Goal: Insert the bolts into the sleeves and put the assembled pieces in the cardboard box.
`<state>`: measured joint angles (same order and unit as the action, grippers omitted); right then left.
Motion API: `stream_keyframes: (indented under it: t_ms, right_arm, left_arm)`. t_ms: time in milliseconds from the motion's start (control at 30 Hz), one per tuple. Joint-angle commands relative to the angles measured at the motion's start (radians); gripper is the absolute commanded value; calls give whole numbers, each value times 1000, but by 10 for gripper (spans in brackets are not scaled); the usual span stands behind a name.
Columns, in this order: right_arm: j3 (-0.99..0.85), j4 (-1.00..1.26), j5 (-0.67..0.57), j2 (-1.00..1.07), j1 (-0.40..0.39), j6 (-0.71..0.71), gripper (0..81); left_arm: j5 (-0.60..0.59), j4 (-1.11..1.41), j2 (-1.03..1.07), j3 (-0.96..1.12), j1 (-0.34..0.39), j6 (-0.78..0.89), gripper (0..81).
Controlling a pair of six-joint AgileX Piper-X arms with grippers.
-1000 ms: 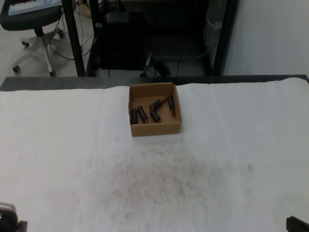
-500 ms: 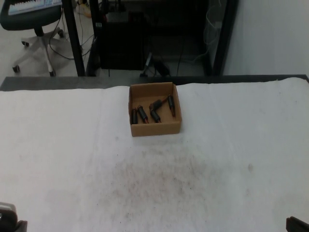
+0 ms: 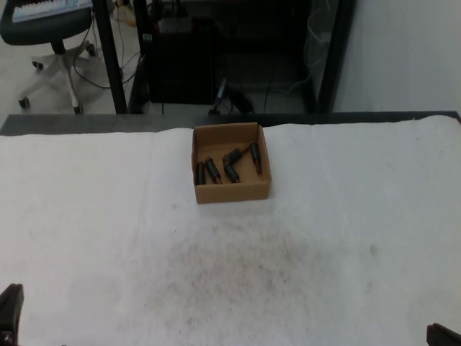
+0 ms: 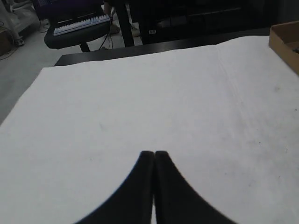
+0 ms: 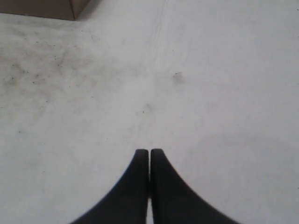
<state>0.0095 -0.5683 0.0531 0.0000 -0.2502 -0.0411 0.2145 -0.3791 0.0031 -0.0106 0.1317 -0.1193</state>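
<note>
**Both grippers closed over the cloth, dark pieces in the box**

The cardboard box sits open-topped toward the far middle of the desk. It is plain brown board with straight, thin walls and a matte surface. On its floor lie several assembled pieces, dark and dull-looking, scattered at different angles. Some lie close together and one is off toward the far right corner. Their finer detail is too small to make out.

A white cloth covers the desk almost to its dark far edge. The weave looks soft and slightly fuzzy, with a faint crease running across it. A stained patch of greyish specks spreads over the cloth just in front of the box.

The left gripper is closed with nothing between its fingers. Its two smooth black fingers meet along a thin seam, their outer edges curving in to blunt tips. It hangs over bare cloth, well apart from the box, whose brown corner shows at the edge of its wrist view. The right gripper has the same shape and is likewise pressed shut and empty, over lightly speckled cloth.

Behind the desk stands an office chair on a star base with casters.
</note>
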Motion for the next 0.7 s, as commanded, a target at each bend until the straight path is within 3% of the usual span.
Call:
stream_keyframes:
  t_ms: [0, 400, 667]
  right_arm:
    - [-10, 5, -6, 0, 3, -5, 8]
    - [-10, 5, -3, 0, 3, -5, 8]
    - [-10, 5, -3, 0, 3, -5, 8]
  left_arm:
    - [10, 26, -3, 11, 0, -9, 3]
    - [33, 26, -3, 11, 0, -26, 3]
    - [-128, -217, -3, 11, 0, 307, 3]
